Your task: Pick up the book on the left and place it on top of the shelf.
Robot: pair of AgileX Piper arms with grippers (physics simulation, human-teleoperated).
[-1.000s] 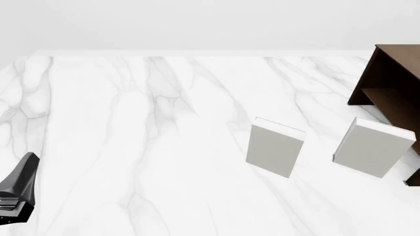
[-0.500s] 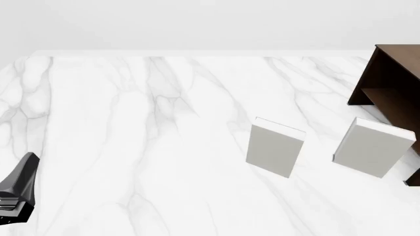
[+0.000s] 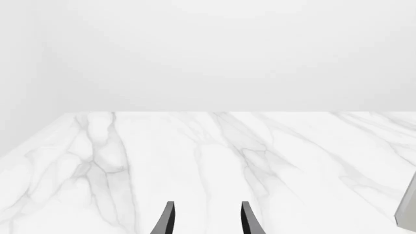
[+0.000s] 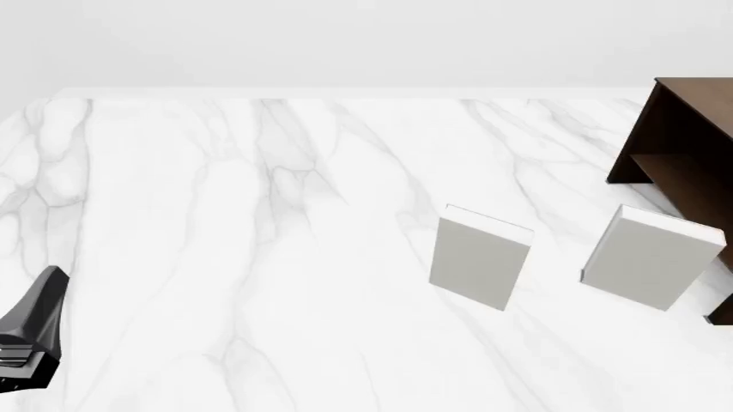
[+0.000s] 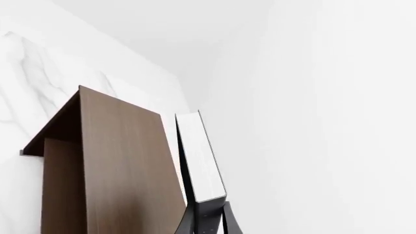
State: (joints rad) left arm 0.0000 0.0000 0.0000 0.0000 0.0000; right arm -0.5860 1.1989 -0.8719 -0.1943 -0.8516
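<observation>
Placement step in hand, by my read: right tool (image 5: 206, 222) is clamped on the book (image 5: 200, 156), one finger on each cover at its near end, and the book sits right beside the shelf (image 5: 110, 165) in the right wrist view. That view is rolled, so I can't tell whether the book is touching the shelf's flat brown face or just off it, nor whether that face is the top. Book's long axis runs along the tool's fingers, pointing away from the camera; white page edge faces the camera, dark cover visible as a thin strip on the shelf side. Front view doesn't show the book or the right tool at all, only the shelf's left end at the frame edge. Next move, as I judge it: confirm the book is seated on the shelf top, then release and back out straight so the fingers don't drag it. Left tool (image 3: 206, 219) is parked low over the tabletop (image 4: 229, 257), fingers apart, nothing between them. Two light grey books (image 4: 479, 256) stand untouched on the tabletop near the shelf.
</observation>
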